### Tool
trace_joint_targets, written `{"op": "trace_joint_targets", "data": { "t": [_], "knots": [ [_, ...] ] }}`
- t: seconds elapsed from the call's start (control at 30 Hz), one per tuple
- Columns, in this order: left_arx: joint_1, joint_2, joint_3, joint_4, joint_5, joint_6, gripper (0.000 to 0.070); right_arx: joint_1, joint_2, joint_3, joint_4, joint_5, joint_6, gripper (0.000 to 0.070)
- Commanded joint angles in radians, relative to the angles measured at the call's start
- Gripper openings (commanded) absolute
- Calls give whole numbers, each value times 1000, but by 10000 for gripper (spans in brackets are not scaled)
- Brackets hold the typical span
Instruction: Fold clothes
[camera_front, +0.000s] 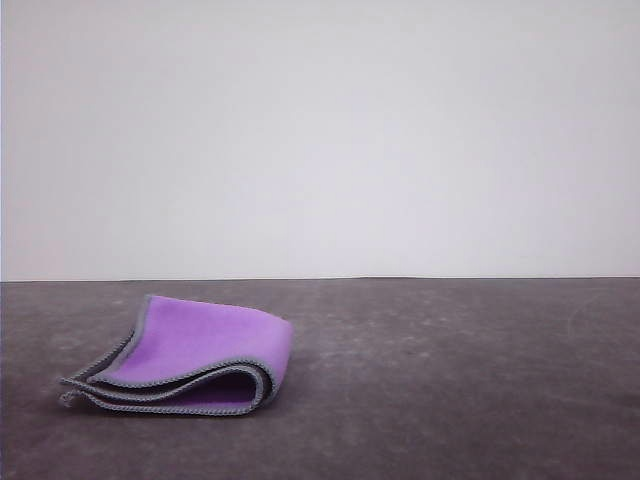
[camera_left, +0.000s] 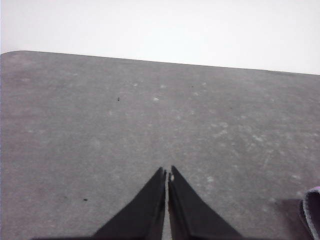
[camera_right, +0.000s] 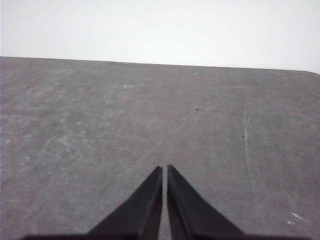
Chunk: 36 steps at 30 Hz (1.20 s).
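Cloth (camera_front: 200, 355) lies folded on the dark grey table (camera_front: 450, 380), towards the table's left side and nearer the front edge than the far edge in the front view. Its bright purple face is turned outward on top, and the grey stitched edging runs along the layered edges, which stack in several thin bands at the front and left of the bundle. The fold itself is a rounded bend on the right of the bundle, where the purple curls over and under. One corner at the lower left sticks out slightly from the stack.

In the left wrist view, the left gripper (camera_left: 167, 173) hangs above bare table surface (camera_left: 100, 125), its two black fingers closed together with only a hairline between the tips and nothing held. A small part of the cloth (camera_left: 312, 210) shows at the frame's edge, apart from the fingers.

In the right wrist view, the right gripper (camera_right: 164, 168) is likewise closed tip to tip, empty, over scuffed grey table (camera_right: 225, 125).
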Motion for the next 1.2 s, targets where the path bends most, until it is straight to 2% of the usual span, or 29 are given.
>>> {"op": "trace_joint_targets", "data": {
  "t": [0.0,1.17],
  "knots": [
    [1,-1,-20,9,-2,-4,0,0,1,-3,13,0,7,14],
    [1,-1,-20,9,-2,-4,0,0,1,-3,13,0,7,14]
  ]
}}
